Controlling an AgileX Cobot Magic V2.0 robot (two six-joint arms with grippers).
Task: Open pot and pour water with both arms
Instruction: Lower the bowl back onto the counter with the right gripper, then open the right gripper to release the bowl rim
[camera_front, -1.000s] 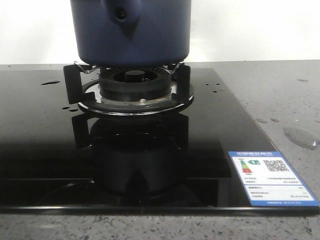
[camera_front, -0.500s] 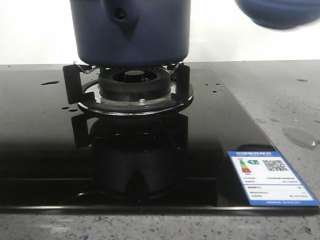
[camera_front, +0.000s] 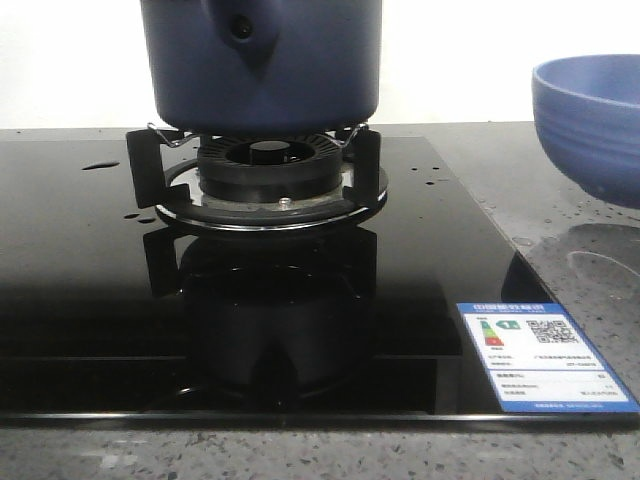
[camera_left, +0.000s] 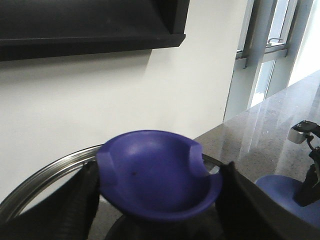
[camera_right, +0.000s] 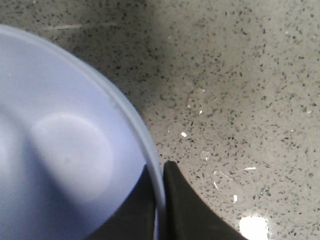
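- In our right wrist view the right claw (camera_right: 161, 200) is closed thin on the rim of the light blue bowl (camera_right: 65, 145), one finger inside and one outside, with the speckled counter (camera_right: 240, 100) under it
- In the front view this bowl (camera_front: 590, 125) is at the right side, above a wet patch of the counter (camera_front: 590, 260); we cannot tell if it touches the counter
- Our left claw (camera_left: 157, 200) has its two dark fingers (camera_left: 75, 200) on both sides of a dark blue knob (camera_left: 155, 172) above a steel rim; this looks like the lid handle, but we cannot tell if the fingers press it or only stand beside it
- The pot (camera_front: 262, 62) sits on the burner stand (camera_front: 255, 175) of the black glass stove (camera_front: 250, 300), well left of the bowl
- We judge the pot is heavy and stiff, with smooth sides that can slip; the handle mount (camera_front: 240, 30) with its hole is the better place to hold
- Drops of water (camera_front: 100, 165) lie on the glass, so wet surfaces may be slippery
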